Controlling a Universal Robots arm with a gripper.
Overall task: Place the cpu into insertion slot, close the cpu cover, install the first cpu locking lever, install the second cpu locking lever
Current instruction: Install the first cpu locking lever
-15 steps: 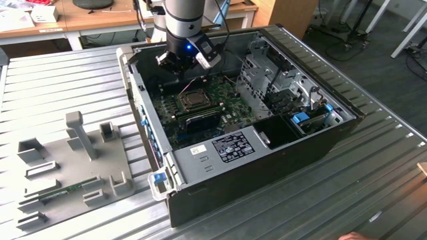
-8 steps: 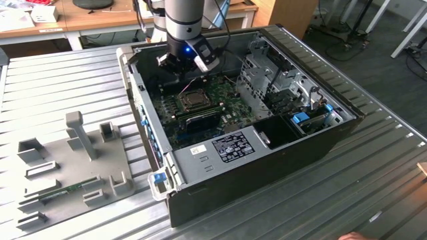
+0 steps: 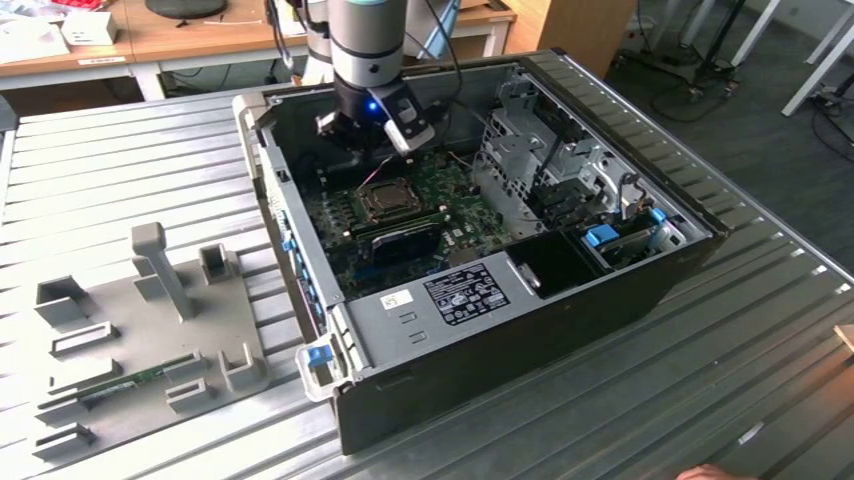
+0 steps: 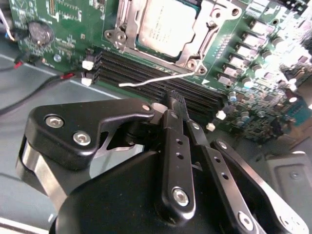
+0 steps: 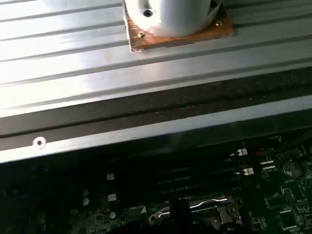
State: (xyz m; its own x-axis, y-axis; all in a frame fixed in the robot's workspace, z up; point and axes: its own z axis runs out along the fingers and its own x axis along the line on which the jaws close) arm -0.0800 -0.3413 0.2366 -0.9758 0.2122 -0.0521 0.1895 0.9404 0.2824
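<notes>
The cpu (image 4: 163,24) lies flat in the insertion slot (image 3: 388,199) on the green board inside the open case. Over it lies the cpu cover (image 4: 210,29), a silver frame around the chip's edges. A thin wire locking lever (image 4: 153,80) sticks out from the socket's corner, free above the black memory strips (image 4: 141,67). My gripper (image 4: 176,99) is shut with nothing between its fingers, its tip just short of that lever. In the exterior view the gripper (image 3: 370,140) hangs inside the case, a little beyond the socket. The socket's rim (image 5: 195,207) also appears in the first wrist view.
The case wall (image 3: 274,170) stands close beside the gripper on the exterior view's left, and a grey drive cage (image 3: 534,150) on the right. A grey fixture plate (image 3: 147,330) lies on the ribbed metal table. A hand (image 3: 707,472) shows at the near edge.
</notes>
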